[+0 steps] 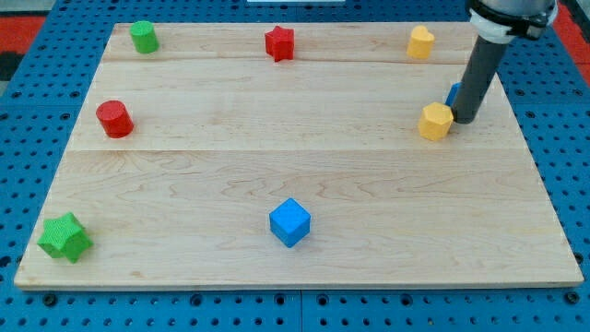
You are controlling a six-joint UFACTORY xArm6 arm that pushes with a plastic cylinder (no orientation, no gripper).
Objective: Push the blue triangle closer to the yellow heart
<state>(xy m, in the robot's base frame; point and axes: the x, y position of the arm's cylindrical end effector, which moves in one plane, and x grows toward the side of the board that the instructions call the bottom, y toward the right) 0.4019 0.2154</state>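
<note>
Pale wood board [304, 175] made of planks, sitting on a blue pegboard table [28, 184], so that's my workspace. Hardest thing to read is the blue triangle [454, 93]: only a sliver of blue peeks out at the rod's 9 o'clock side, rest is hidden behind the rod [479, 78], so I can't really confirm its shape. Rod's upper end is cut off by the view's top. No claw on this rig, just my tip [462, 119], touching or nearly touching the yellow hexagon-ish block [435, 121] at its 3 o'clock.

Yellow heart [420, 41] sits at about 11 o'clock from my tip, near the board's top edge, clearly apart from the blue sliver.

Everything else is chunky matte blocks: green cylinder-like one [143, 37] top left, red star [279, 42] top middle, red cylinder [115, 119] at 9 o'clock on the board, green star [64, 237] bottom left, blue cube [289, 222] at 6 o'clock.

Rod points straight down, dark and smooth.
</note>
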